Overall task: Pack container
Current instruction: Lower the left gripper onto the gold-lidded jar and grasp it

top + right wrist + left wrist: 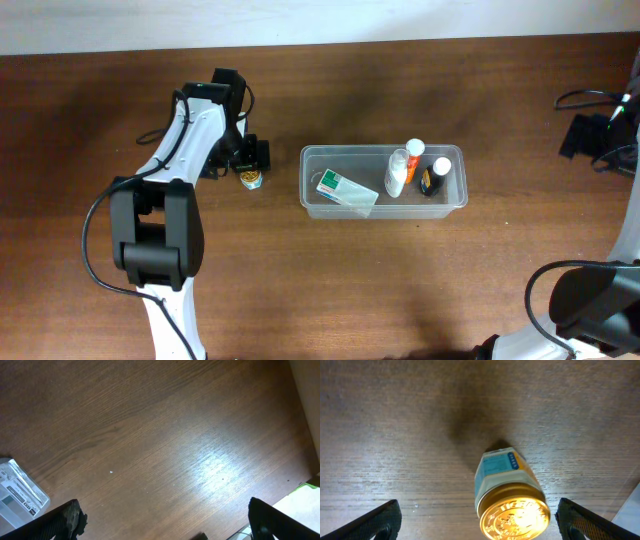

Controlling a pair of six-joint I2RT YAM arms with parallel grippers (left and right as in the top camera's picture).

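While the jar (507, 485) is straddled, left gripper (480, 525) fingers are held wide.
Jar, apparently right of centre, should be centred before closure.

Overhead top-down; left wrist close above table (330, 290)
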